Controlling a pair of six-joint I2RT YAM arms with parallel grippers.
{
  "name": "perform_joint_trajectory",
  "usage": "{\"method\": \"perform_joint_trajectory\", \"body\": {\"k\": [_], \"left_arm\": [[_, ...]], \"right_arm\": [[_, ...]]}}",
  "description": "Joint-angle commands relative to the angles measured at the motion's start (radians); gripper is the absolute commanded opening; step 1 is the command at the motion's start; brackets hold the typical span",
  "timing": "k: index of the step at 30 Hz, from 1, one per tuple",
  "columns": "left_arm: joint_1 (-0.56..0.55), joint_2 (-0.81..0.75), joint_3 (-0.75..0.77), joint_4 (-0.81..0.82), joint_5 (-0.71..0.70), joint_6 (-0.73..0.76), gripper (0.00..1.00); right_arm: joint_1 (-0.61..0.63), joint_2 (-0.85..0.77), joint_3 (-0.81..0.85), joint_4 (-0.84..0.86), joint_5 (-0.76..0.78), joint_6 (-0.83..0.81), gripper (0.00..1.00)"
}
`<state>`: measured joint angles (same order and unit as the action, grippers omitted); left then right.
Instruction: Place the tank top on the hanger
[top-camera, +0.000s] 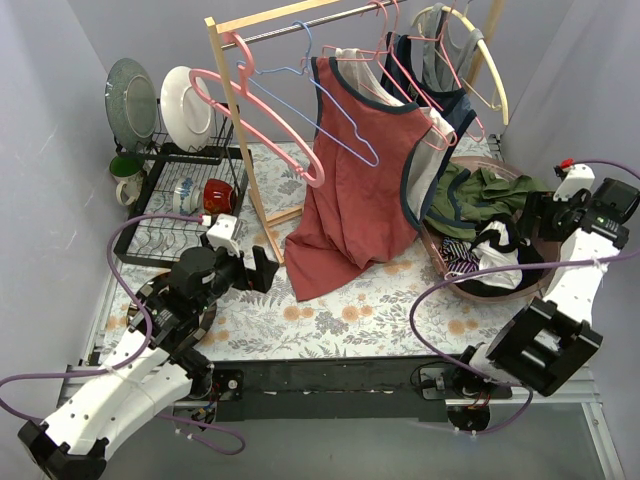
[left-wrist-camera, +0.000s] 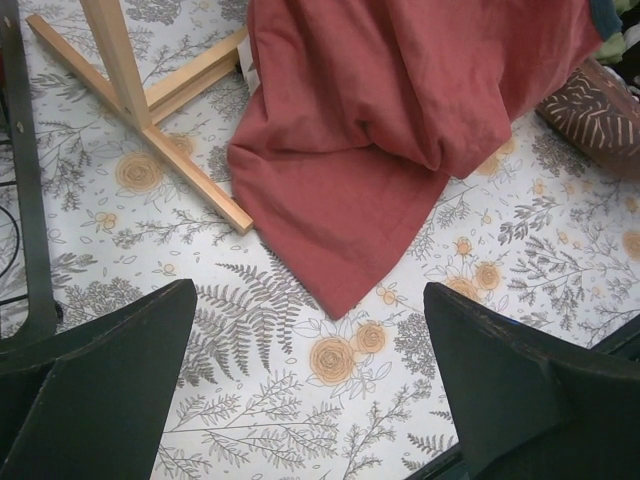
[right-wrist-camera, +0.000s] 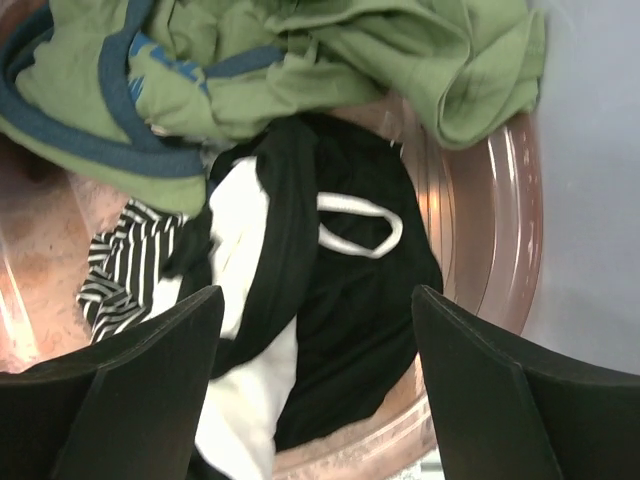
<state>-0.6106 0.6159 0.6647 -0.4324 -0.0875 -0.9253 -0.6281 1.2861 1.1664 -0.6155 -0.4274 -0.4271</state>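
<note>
The olive-green tank top (top-camera: 478, 192) with navy trim lies crumpled in a brown basket (top-camera: 497, 288) at the right. It also fills the top of the right wrist view (right-wrist-camera: 300, 70). The light-blue wire hanger (top-camera: 374, 158) hangs empty on the rail of the wooden rack (top-camera: 235, 110), in front of a rust-red tank top. My right gripper (top-camera: 535, 215) (right-wrist-camera: 315, 390) is open and empty, just above the clothes in the basket, nearest a black and white garment (right-wrist-camera: 300, 300). My left gripper (top-camera: 250, 265) (left-wrist-camera: 310, 380) is open and empty over the floral table, near the red top's hem.
A rust-red tank top (top-camera: 355, 180) hangs on a pink hanger, its hem resting on the table (left-wrist-camera: 340, 200). More pink hangers (top-camera: 260, 110) and a cream hanger (top-camera: 480, 60) hang on the rail. A dish rack (top-camera: 185, 200) stands at the left. The rack's foot (left-wrist-camera: 190, 165) lies ahead of the left gripper.
</note>
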Motion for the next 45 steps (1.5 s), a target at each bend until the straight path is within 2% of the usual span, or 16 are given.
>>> {"method": "perform_joint_trajectory", "body": {"k": [1, 5, 7, 14, 20, 26, 30, 32, 33, 35, 36, 37, 39, 42, 43, 45], "left_arm": [[0.002, -0.007, -0.014, 0.038, 0.035, -0.047, 0.98], [0.002, 0.01, -0.002, 0.034, 0.049, -0.066, 0.98], [0.002, 0.018, 0.012, 0.027, 0.054, -0.075, 0.98], [0.002, 0.048, 0.036, 0.02, 0.069, -0.095, 0.98], [0.002, 0.081, 0.052, 0.029, 0.078, -0.112, 0.98], [0.002, 0.087, 0.033, 0.034, 0.081, -0.139, 0.98], [0.002, 0.084, 0.027, 0.029, 0.081, -0.145, 0.98], [0.002, 0.084, 0.03, 0.024, 0.081, -0.144, 0.98], [0.002, 0.084, 0.03, 0.023, 0.08, -0.144, 0.98], [0.002, 0.079, 0.035, 0.021, 0.08, -0.144, 0.98], [0.002, 0.076, 0.036, 0.02, 0.078, -0.147, 0.98], [0.002, 0.073, 0.036, 0.02, 0.08, -0.145, 0.98], [0.002, 0.067, 0.047, 0.011, 0.078, -0.147, 0.98], [0.002, 0.053, 0.061, 0.0, 0.075, -0.142, 0.98], [0.002, 0.048, 0.073, 0.0, 0.072, -0.141, 0.98], [0.002, 0.038, 0.087, -0.003, 0.071, -0.139, 0.98]], "right_arm": [[0.017, 0.059, 0.079, 0.042, -0.062, -0.028, 0.82], [0.096, 0.068, 0.052, 0.088, -0.039, -0.062, 0.82], [0.134, 0.07, 0.03, 0.124, 0.024, -0.052, 0.81], [0.217, 0.129, -0.028, 0.411, 0.332, -0.022, 0.78], [0.321, 0.254, -0.027, 0.585, 0.592, -0.117, 0.76], [0.361, 0.372, -0.022, 0.753, 0.815, -0.243, 0.76], [0.361, 0.429, -0.011, 0.797, 0.846, -0.291, 0.75], [0.361, 0.464, 0.004, 0.754, 0.831, -0.291, 0.64], [0.361, 0.472, 0.013, 0.734, 0.826, -0.28, 0.47], [0.361, 0.458, -0.003, 0.729, 0.806, -0.269, 0.27], [0.361, 0.446, -0.017, 0.732, 0.802, -0.26, 0.05], [0.36, 0.409, -0.043, 0.731, 0.796, -0.256, 0.01], [0.361, 0.352, -0.069, 0.714, 0.77, -0.242, 0.01], [0.36, 0.176, -0.128, 0.682, 0.711, -0.228, 0.01], [0.361, 0.074, -0.132, 0.663, 0.691, -0.216, 0.01], [0.361, -0.02, -0.1, 0.617, 0.627, -0.199, 0.01]]}}
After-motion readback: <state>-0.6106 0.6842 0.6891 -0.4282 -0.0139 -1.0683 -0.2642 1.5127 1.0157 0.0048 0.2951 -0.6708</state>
